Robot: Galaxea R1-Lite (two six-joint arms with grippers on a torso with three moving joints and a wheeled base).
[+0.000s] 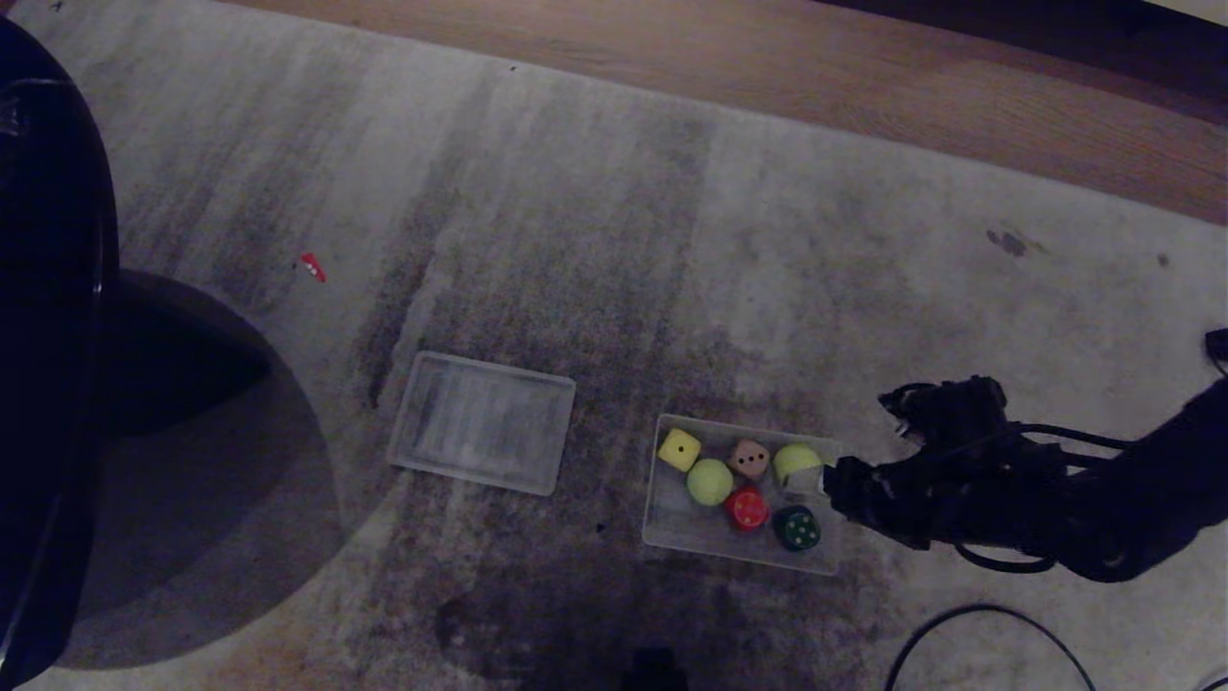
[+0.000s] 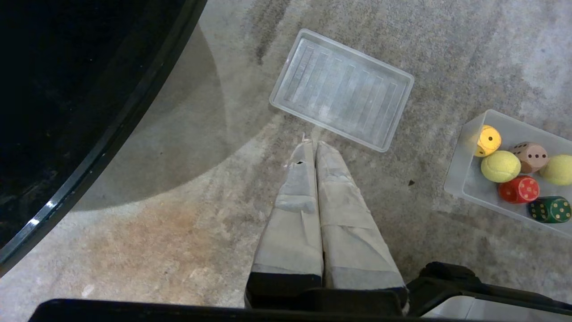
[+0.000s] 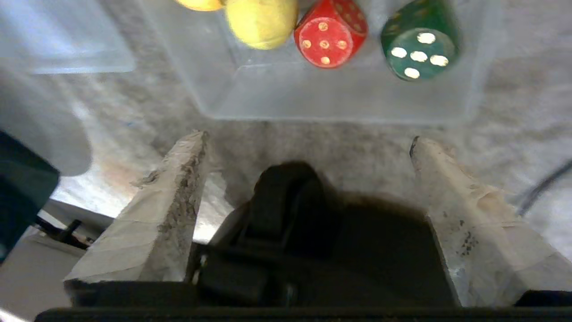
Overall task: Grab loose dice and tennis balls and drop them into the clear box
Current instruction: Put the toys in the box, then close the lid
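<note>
The clear box (image 1: 672,537) sits on the grey carpet, right of centre. Inside lie a yellow die (image 1: 679,449), a beige die (image 1: 749,459), a red die (image 1: 746,509), a dark green die (image 1: 796,528) and two tennis balls (image 1: 710,481) (image 1: 796,462). My right gripper (image 1: 833,485) hovers at the box's right end, open and empty. In the right wrist view, the open right gripper (image 3: 308,138) is over carpet just outside the box wall (image 3: 335,103), with the red die (image 3: 330,33) and green die (image 3: 418,42) beyond. The left gripper (image 2: 311,145) is shut, parked above carpet near the lid.
A flat ribbed translucent lid (image 1: 483,422) lies on the carpet left of the box. A large black rounded body (image 1: 48,336) fills the left edge. A black cable (image 1: 988,624) loops at the front right. Wooden floor (image 1: 863,86) borders the carpet's far side.
</note>
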